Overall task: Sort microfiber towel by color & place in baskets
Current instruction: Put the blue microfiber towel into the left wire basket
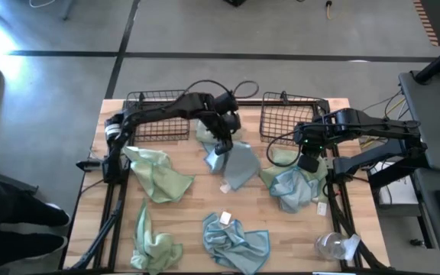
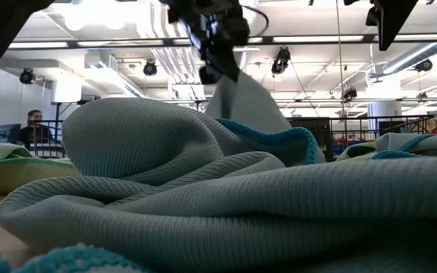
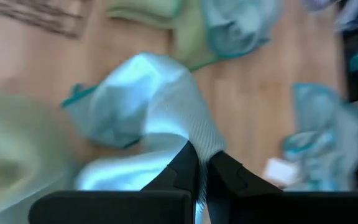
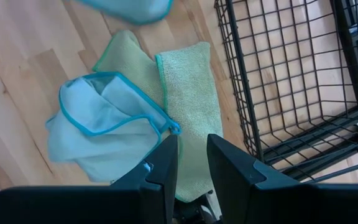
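Between baskets, left gripper (image 1: pixel 220 147) jaws clamped on blue towel (image 1: pixel 237 164), lifted, hanging above table (image 1: pixel 189 210). Right gripper (image 1: pixel 307 162) jaws parted, empty, over blue-green pile (image 1: pixel 287 183) beside right basket (image 1: pixel 290 116). Other towels scattered on table.

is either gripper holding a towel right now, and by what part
The left gripper is shut on a blue towel, pinching its upper edge so it hangs. The right gripper holds nothing.
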`<action>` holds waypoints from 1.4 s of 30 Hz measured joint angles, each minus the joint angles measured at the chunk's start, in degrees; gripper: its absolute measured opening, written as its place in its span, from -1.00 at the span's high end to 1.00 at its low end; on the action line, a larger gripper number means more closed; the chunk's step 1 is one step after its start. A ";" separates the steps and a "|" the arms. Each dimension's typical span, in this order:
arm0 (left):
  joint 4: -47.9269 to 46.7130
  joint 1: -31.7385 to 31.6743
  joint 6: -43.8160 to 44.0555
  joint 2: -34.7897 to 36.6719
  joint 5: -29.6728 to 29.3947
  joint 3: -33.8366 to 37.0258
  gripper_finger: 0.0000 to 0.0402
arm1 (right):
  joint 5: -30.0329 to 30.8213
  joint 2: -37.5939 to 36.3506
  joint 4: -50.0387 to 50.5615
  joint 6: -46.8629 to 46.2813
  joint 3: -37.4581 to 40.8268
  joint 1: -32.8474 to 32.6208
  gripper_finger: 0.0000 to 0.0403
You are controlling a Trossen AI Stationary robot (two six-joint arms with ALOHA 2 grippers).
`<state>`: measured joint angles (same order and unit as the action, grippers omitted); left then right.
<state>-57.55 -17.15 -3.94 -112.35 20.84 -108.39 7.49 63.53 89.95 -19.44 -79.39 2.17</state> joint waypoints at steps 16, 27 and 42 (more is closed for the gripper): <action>-14.16 -3.59 -4.08 14.76 -25.33 -6.44 1.00 | 0.04 0.00 -0.62 -1.97 0.02 0.00 0.59; -12.74 -12.44 -1.35 30.33 -35.94 6.84 1.00 | 0.09 0.02 -1.60 -3.10 0.01 0.00 0.59; -6.72 -25.63 1.72 49.68 -38.20 32.38 1.00 | 0.07 0.39 -4.27 -4.61 0.02 0.00 0.59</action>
<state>-64.26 -42.77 -2.22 -62.66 -17.36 -76.01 7.55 63.92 85.68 -24.05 -79.37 2.17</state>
